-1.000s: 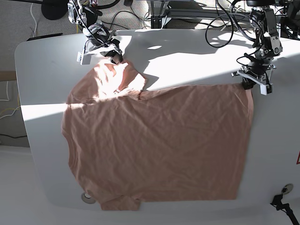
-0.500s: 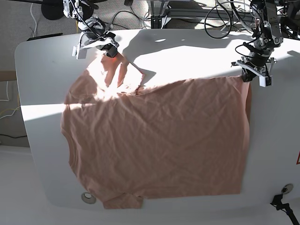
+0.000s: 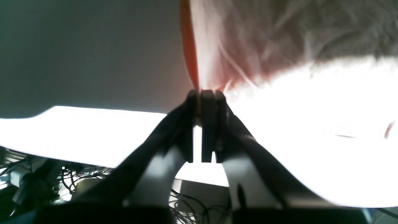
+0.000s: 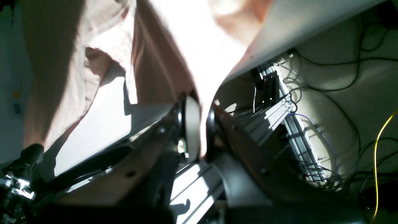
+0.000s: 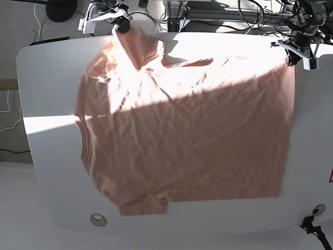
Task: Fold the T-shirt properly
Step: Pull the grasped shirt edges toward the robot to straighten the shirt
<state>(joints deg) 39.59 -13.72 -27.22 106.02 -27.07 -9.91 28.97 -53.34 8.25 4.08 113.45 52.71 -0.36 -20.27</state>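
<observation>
The salmon-pink T-shirt lies spread across the white table, wrinkled, with its far edge held up at the table's back edge. One short sleeve sticks out at the front. No yellow graphic shows. My left gripper is at the back right, shut on the shirt's far right corner. In the left wrist view the gripper pinches the cloth. My right gripper is at the back left, shut on the shirt near the far sleeve. In the right wrist view the cloth runs between the fingers.
Cables and metal frames lie on the floor behind the table. A round grommet sits near the front left edge and another at the front right. Sunlight falls in bright patches across the table.
Both grippers have moved toward the table's far edge, dragging the shirt with them. The shirt has slid away from the front and its back part is lifted higher.
</observation>
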